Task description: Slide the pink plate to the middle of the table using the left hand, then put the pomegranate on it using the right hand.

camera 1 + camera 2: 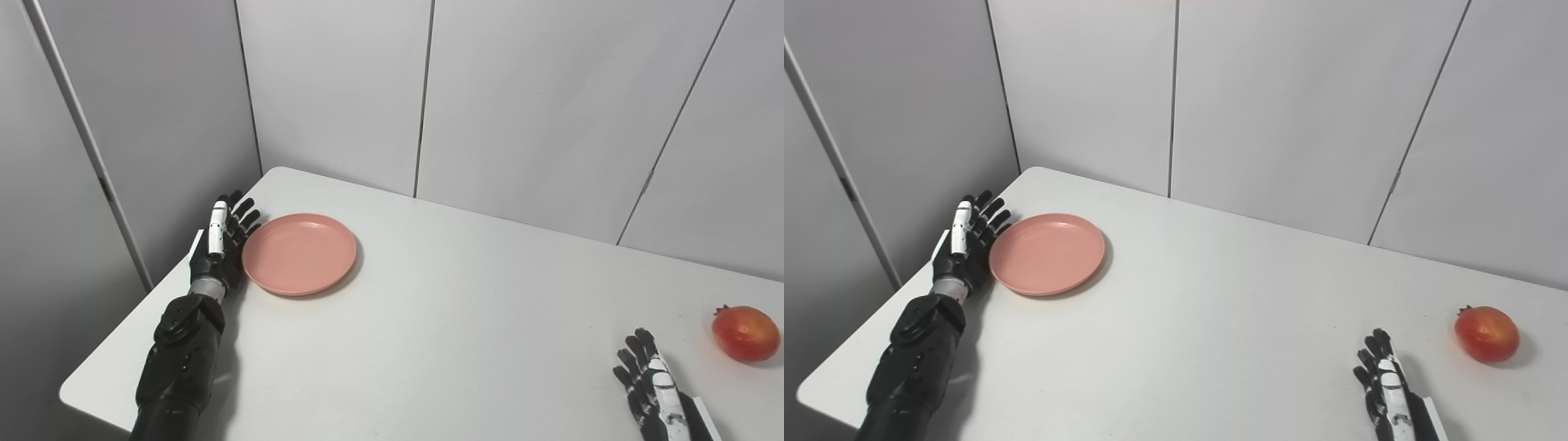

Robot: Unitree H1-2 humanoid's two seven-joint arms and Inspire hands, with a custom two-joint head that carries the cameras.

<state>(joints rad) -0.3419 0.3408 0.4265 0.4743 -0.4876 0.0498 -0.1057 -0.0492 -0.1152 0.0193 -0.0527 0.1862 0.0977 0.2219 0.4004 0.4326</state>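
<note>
While the left hand point(222, 244) stood edge-on with its fingers extended and spread, it held nothing; its fingertips lay against the left rim of the round pink plastic plate point(299, 253), which sat near the left end of the white counter point(465, 318). The right hand point(1387, 384) was likewise spread and empty, resting low at the near edge. The red-orange pomegranate point(1486, 334) lay near it, untouched. No legible markings appeared.

Lab booth — grey partition panels point(331, 86)
</note>
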